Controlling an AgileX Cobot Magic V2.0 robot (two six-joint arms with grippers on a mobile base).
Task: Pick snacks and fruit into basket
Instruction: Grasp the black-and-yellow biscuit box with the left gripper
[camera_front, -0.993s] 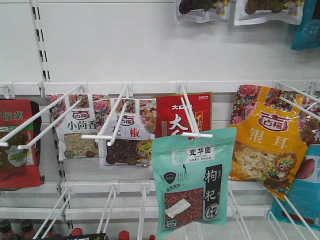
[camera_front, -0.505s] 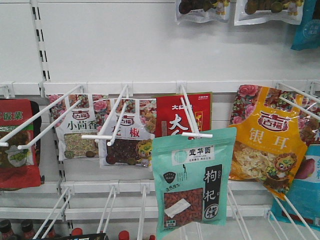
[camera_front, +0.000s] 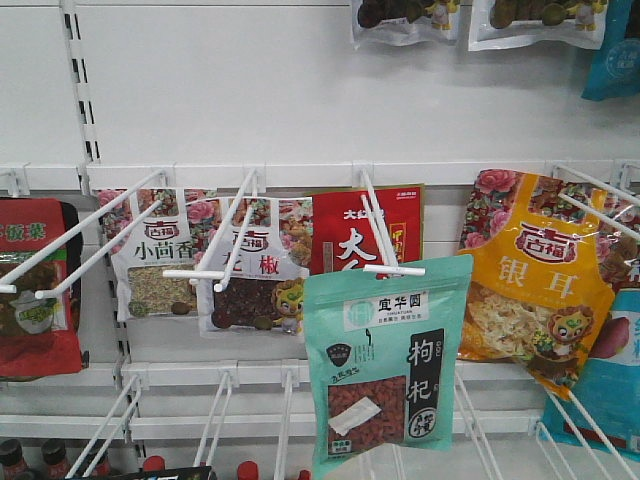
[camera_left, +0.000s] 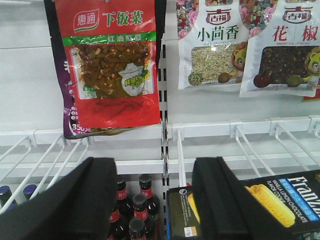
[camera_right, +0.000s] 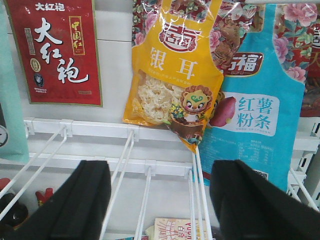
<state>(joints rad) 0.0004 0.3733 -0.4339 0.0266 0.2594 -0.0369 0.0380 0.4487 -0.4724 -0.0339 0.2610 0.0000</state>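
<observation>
Right gripper (camera_right: 160, 205): jaws spread wide, nothing between them; aimed at the shelf wall below the hanging row.
Left gripper (camera_left: 157, 200): jaws also wide apart and empty; facing a red pickle pouch (camera_left: 112, 60) up and to its left, with bottles (camera_left: 132, 210) just below.
Mint-green pouch (camera_front: 385, 360): hangs at the front end of a white peg hook (camera_front: 393, 269). From the right gripper only a sliver shows, at the far left and above the left finger. Not visible from the left gripper.
Why it hangs so: the hook passes through the top edge, so its weight pulls it down flat, forward of the red pouch (camera_right: 59, 50) behind it.
Long axis: near vertical, top to the hook, bottom swung slightly left; printed face and berry window point outward, away from the wall.
Directly ahead of right gripper: orange-yellow pouch (camera_right: 172, 75), not the target.
Judgement: right arm is the nearer one; it needs to shift left and up, then draw the pouch forward along the hook.
Fruit, basket: not in view.
</observation>
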